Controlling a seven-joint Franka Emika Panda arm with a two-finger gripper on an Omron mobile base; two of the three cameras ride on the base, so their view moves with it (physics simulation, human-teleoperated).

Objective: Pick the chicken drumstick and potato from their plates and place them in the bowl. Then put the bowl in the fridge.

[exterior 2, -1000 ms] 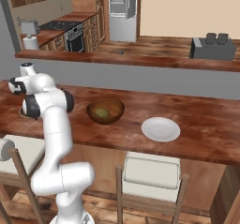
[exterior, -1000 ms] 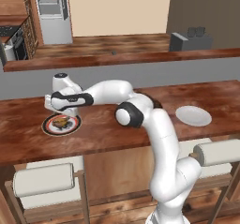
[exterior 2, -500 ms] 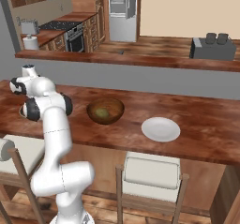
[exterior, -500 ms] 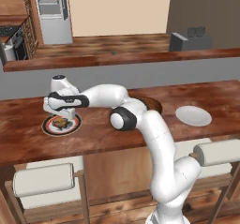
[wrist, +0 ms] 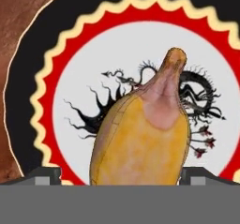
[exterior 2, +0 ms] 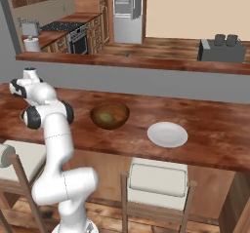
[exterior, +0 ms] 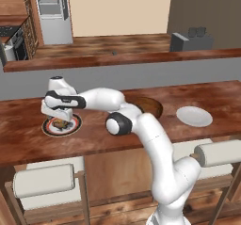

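Golden-brown, the chicken drumstick (wrist: 143, 138) lies between the gripper's (wrist: 119, 174) wide-open fingers (wrist: 42, 175), its bony end pointing away from them, on the black-rimmed plate (exterior: 61, 124). Off beyond the fingers along the counter (exterior: 212, 97), the wooden bowl (exterior 2: 110, 116) already holds the potato (exterior 2: 106, 116), just before the empty white plate (exterior 2: 167, 134).

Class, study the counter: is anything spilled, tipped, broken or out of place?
Nothing stands out. The chicken drumstick lies on the patterned plate beneath the open tool; the bowl sits upright with a greenish item inside; the white plate lies flat.
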